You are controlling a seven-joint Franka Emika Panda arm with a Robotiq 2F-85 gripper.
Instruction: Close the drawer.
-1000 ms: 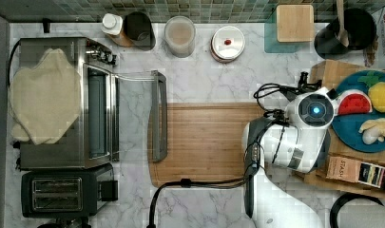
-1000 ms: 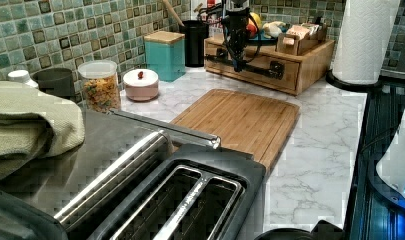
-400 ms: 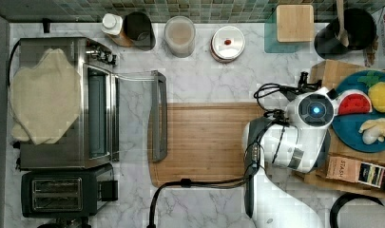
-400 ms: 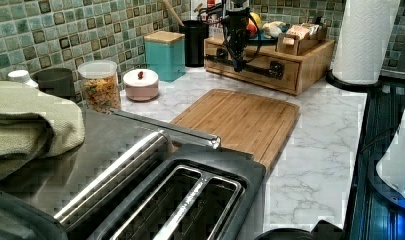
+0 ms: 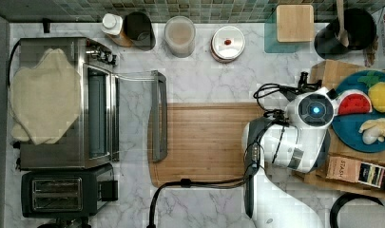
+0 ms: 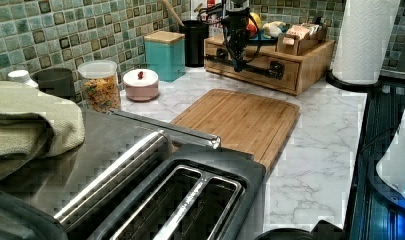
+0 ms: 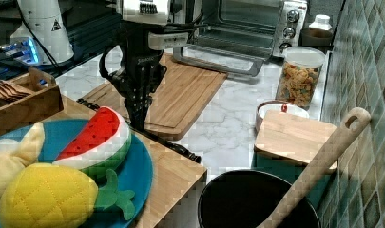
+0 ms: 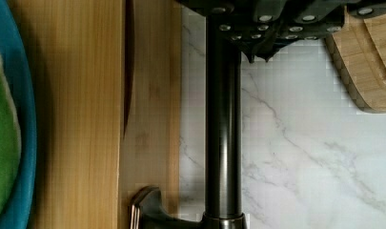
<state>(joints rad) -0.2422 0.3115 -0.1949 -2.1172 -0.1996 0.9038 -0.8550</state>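
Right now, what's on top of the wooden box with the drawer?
On the light wooden drawer box sits a round blue plate with toy watermelon and pineapple. The drawer's inside is hidden.

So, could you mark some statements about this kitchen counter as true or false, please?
1. The toaster oven door is open. True.
2. A plate of fruit sits on the cutting board. False: the blue plate rests on the wooden box.
3. The hand is down at the dark bar handle of the drawer. True.
4. The cereal jar lies on its side. False: it stands upright.
5. A cloth lies on the toaster oven. True.
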